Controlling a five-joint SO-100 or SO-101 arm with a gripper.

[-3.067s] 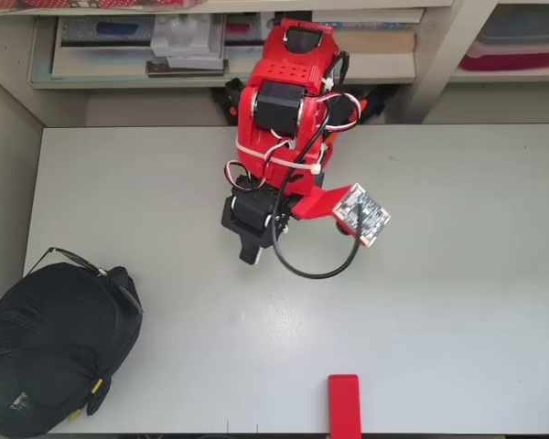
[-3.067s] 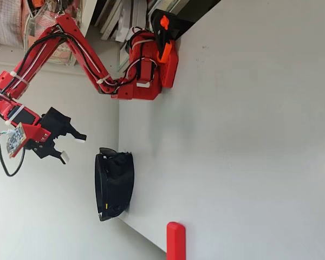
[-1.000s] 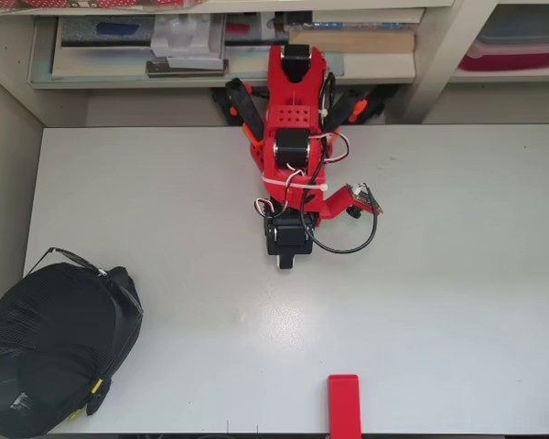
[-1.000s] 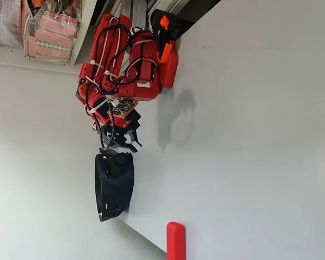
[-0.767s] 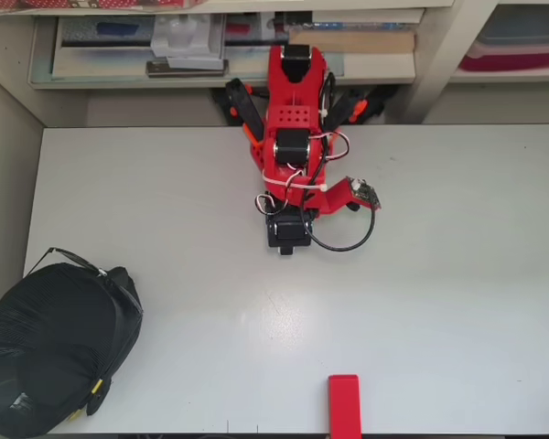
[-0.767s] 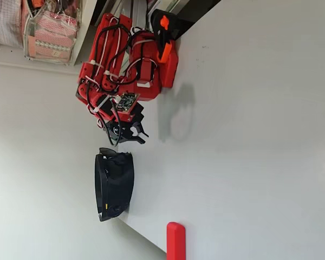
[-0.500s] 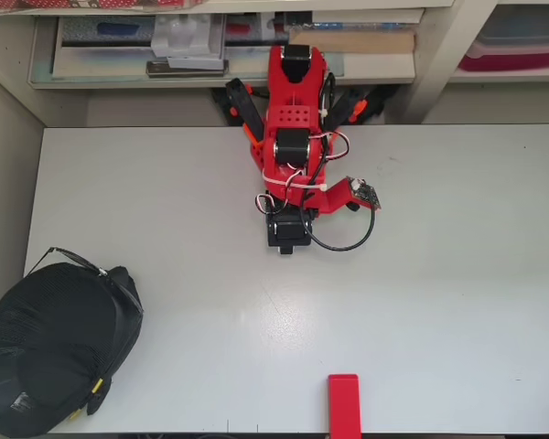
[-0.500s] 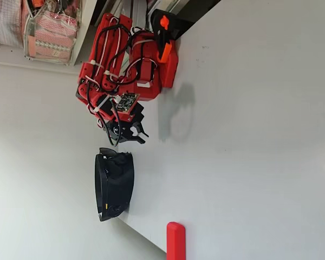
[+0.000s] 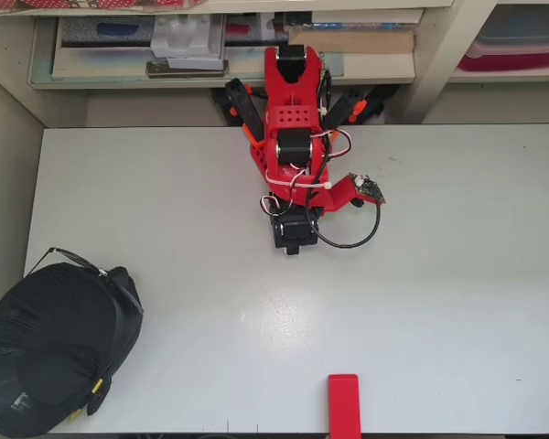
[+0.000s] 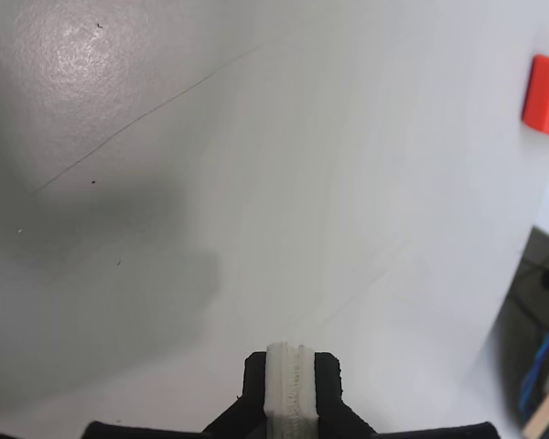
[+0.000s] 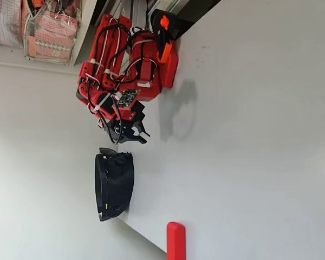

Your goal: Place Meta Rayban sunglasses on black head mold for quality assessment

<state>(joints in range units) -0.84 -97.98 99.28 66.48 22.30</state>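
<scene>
One pair of sunglasses (image 9: 96,274) already sat on the head mold (image 9: 46,352); our gripper (image 10: 290,366) was closed and empty, well apart. We judged only checking their seating remained.

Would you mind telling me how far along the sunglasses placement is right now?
Done, it seems: the sunglasses already sit on the head mold, yellow temple tips showing by its lower side. In hand: nothing; the end effector looks shut and empty, folded near the arm's base over bare table. Left: apparently only checking the fit.
</scene>
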